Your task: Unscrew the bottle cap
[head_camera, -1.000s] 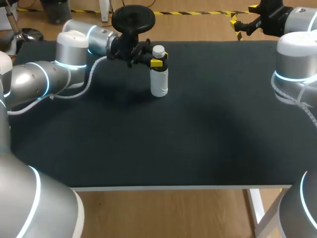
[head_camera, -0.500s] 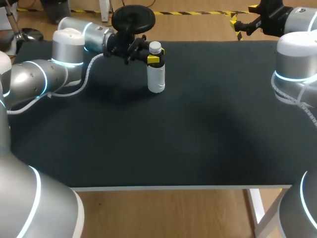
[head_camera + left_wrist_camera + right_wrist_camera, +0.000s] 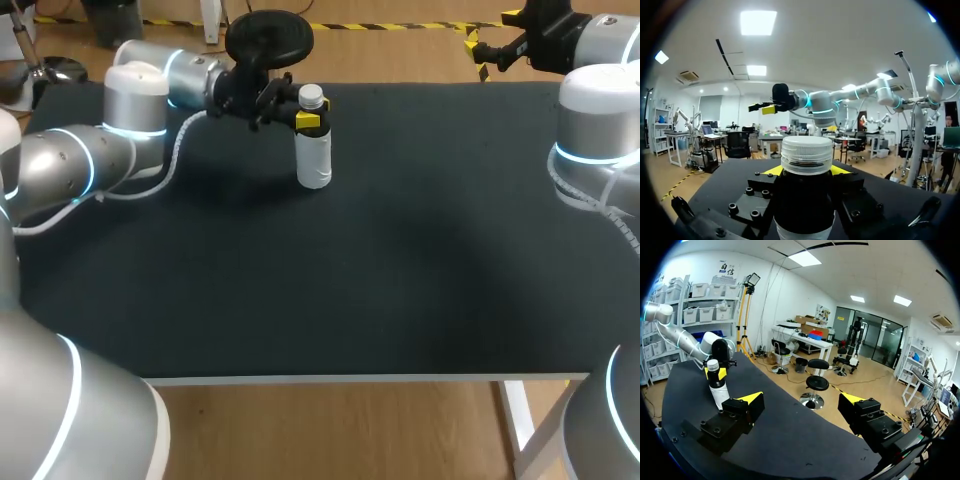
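Bottle (image 3: 314,163): upright near the table's (image 3: 400,280) far edge, cap (image 3: 311,96) on
Left gripper (image 3: 309,120): jaws clamped on the neck, just under the cap
Right gripper (image 3: 801,402): jaws wide apart, empty, well away
Change: Bottle has shifted slightly leftward in that grip
Meaning: Bottle is secured, cap not yet turned

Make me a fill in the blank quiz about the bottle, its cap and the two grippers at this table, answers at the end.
The bottle stands ____ on the table.
Its cap is ____ in colour.
The left gripper is shut on the bottle just ____ the cap.
The right gripper, away from the bottle, is ____.
Missing words: upright, white, below, open.
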`<state>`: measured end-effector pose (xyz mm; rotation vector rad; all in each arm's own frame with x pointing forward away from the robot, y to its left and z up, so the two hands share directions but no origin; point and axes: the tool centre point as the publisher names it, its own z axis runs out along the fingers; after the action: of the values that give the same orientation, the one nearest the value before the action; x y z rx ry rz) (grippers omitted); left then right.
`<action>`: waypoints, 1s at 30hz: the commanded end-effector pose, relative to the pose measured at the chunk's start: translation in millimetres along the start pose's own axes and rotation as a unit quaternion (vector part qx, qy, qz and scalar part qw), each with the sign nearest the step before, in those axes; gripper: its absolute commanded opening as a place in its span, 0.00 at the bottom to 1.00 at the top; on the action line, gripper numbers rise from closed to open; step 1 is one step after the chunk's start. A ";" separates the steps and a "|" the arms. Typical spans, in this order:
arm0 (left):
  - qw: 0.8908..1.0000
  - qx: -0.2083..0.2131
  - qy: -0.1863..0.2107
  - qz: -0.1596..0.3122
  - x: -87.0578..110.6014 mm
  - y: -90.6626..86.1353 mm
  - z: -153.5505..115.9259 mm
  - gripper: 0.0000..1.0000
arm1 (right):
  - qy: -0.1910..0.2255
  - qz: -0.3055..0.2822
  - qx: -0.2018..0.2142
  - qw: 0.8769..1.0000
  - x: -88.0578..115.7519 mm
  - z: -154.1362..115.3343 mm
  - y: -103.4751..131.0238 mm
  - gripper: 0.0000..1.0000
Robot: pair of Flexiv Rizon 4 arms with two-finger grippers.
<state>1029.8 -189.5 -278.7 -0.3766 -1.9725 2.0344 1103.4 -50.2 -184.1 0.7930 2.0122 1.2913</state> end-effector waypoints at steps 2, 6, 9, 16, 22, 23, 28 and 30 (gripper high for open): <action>1.000 -0.001 -0.004 -0.002 0.6 0.1 0.4 0.00 | 0.000 0.000 0.001 1.000 -0.2 0.5 0.1 1.00; 1.000 -0.003 -0.013 -0.005 0.2 -0.7 -0.8 0.00 | 0.000 0.000 0.001 1.000 -0.2 0.5 0.1 1.00; 1.000 -0.002 -0.023 -0.016 0.1 -3.0 -2.8 0.00 | 0.000 0.000 0.001 1.000 -0.2 0.5 0.1 1.00; 1.000 -0.002 -0.023 -0.016 0.1 -3.0 -2.8 0.00 | 0.000 0.000 0.001 1.000 -0.2 0.5 0.1 1.00; 1.000 -0.002 -0.023 -0.016 0.1 -3.0 -2.8 0.00 | 0.000 0.000 0.001 1.000 -0.2 0.5 0.1 1.00; 1.000 -0.002 -0.023 -0.016 0.1 -3.0 -2.8 0.00 | 0.000 0.000 0.001 1.000 -0.2 0.5 0.1 1.00; 1.000 -0.002 -0.023 -0.016 0.1 -3.0 -2.8 0.00 | 0.000 0.000 0.001 1.000 -0.2 0.5 0.1 1.00; 1.000 -0.002 -0.023 -0.016 0.1 -3.0 -2.8 0.00 | 0.000 0.000 0.001 1.000 -0.2 0.5 0.1 1.00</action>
<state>1034.8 -186.9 -278.5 -0.3063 -1.9844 2.0365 1103.4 -50.2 -184.1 0.7930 2.0122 1.2913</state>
